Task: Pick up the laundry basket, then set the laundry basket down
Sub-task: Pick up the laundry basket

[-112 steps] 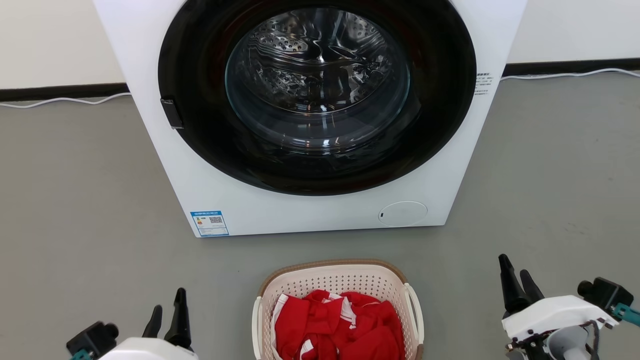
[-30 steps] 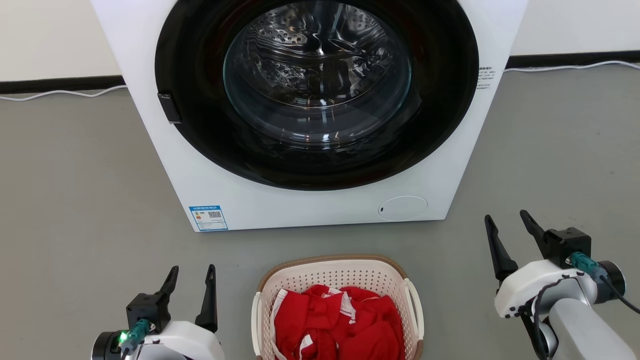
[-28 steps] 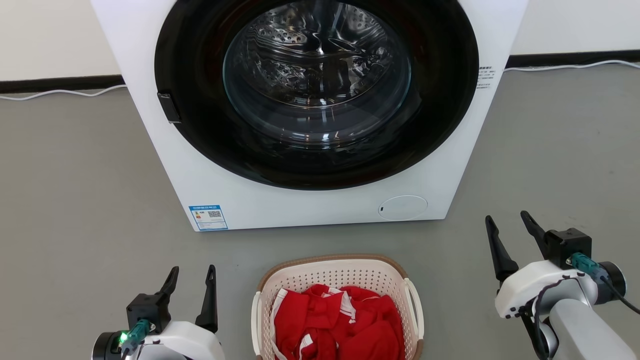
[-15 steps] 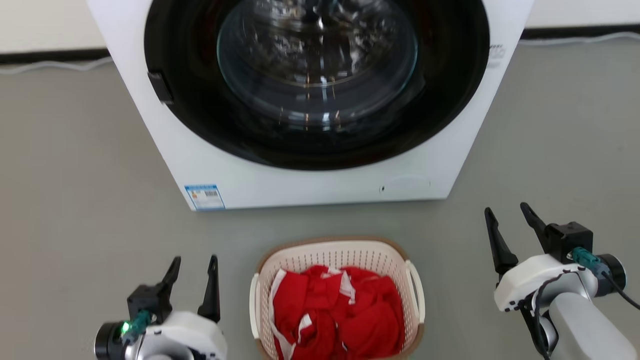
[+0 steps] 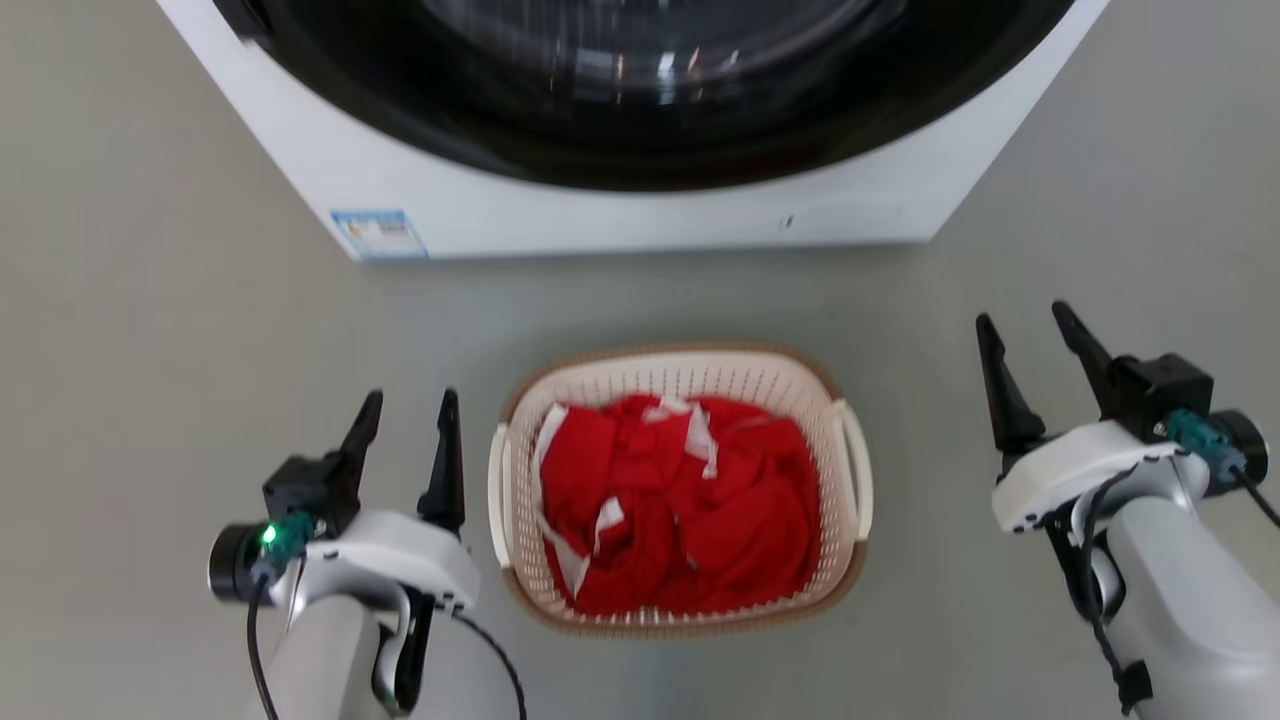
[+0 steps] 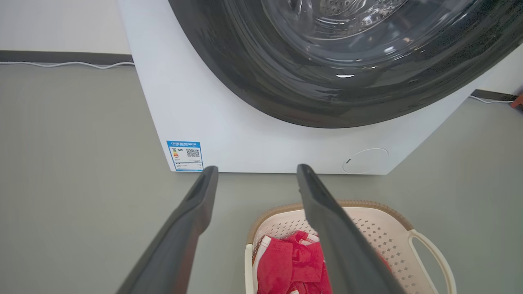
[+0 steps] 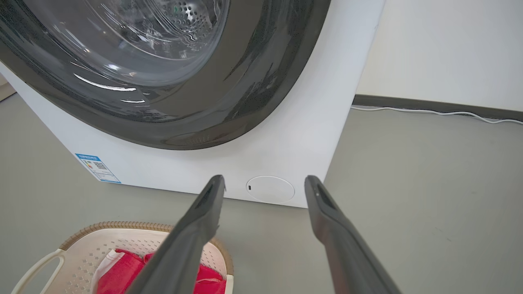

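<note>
Two grippers, the left gripper [image 5: 411,400] just beside and the right gripper [image 5: 1022,315] farther off, hover wide open and empty on either side of the laundry basket [image 5: 680,378], which sits on the grey floor [image 5: 150,330] before the washing machine [image 5: 620,215], holding red clothes [image 5: 690,500], seemingly so each can take one of its white side handles [image 5: 858,470].

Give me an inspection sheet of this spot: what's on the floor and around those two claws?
Surface: grey floor.
Job's things: laundry basket on the floor before the washing machine, holding red clothes.
Clutter: nothing seen.
Grippers: left gripper open, near the basket's left handle, not touching; right gripper open, farther off; both empty.
Cables: white cable along the foot of the wall; dark cables behind both grippers.
Surroundings: white washing machine; pale wall.
</note>
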### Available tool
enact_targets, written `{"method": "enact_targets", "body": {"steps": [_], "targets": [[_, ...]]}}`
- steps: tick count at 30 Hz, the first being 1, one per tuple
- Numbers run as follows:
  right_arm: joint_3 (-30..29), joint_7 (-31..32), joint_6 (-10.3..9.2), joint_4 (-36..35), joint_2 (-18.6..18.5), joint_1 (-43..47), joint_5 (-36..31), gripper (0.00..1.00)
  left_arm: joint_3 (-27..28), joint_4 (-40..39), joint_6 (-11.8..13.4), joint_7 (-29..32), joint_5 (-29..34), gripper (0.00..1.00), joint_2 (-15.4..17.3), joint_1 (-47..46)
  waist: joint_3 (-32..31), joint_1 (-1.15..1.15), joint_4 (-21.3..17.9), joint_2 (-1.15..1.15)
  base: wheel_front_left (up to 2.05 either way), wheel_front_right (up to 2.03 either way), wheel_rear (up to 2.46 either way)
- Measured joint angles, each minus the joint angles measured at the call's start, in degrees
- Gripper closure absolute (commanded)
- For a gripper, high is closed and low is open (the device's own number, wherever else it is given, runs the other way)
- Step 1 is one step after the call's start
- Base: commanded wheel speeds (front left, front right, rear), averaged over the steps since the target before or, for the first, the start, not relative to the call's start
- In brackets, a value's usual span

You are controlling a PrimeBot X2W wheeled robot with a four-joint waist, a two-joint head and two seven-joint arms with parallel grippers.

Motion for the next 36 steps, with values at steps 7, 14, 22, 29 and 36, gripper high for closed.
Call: {"method": "enact_targets", "body": {"steps": [7, 14, 22, 29, 36], "targets": [[-0.76, 0.00, 0.00, -1.21, -0.16, -2.32, -0.35, 0.00, -1.78, 0.01, 0.45, 0.00, -1.58, 0.00, -0.08, -4.28, 7.76, 0.00, 1.06, 0.00, 0.00, 0.00, 0.00], [-0.21, 0.00, 0.00, -1.32, -0.13, -5.50, -0.46, 0.00, -4.34, 1.59, 0.63, -0.01, -3.41, 0.00, -0.25, -9.20, 15.56, 0.00, 2.08, 0.00, 0.00, 0.00, 0.00], [2.03, -0.02, 0.00, 1.15, 0.64, -9.90, -0.83, 0.00, -6.58, 4.43, 0.71, -0.10, -5.52, 0.00, -0.42, -14.69, 22.20, 0.00, 2.67, 0.00, 0.00, 0.00, 0.00], [2.77, -0.07, 0.00, 3.44, 2.01, -11.31, -0.86, 0.00, -7.83, 7.16, 0.38, -0.19, -6.03, 0.00, -0.55, -16.66, 24.39, 0.00, 2.76, 0.00, 0.00, 0.00, 0.00], [2.36, -0.07, 0.00, 7.66, 3.01, -11.83, -0.96, 0.00, -10.57, 11.35, -1.14, -0.21, -8.26, 0.00, -0.58, -18.51, 24.47, 0.00, 2.34, 0.00, 0.00, 0.00, 0.00]]}}
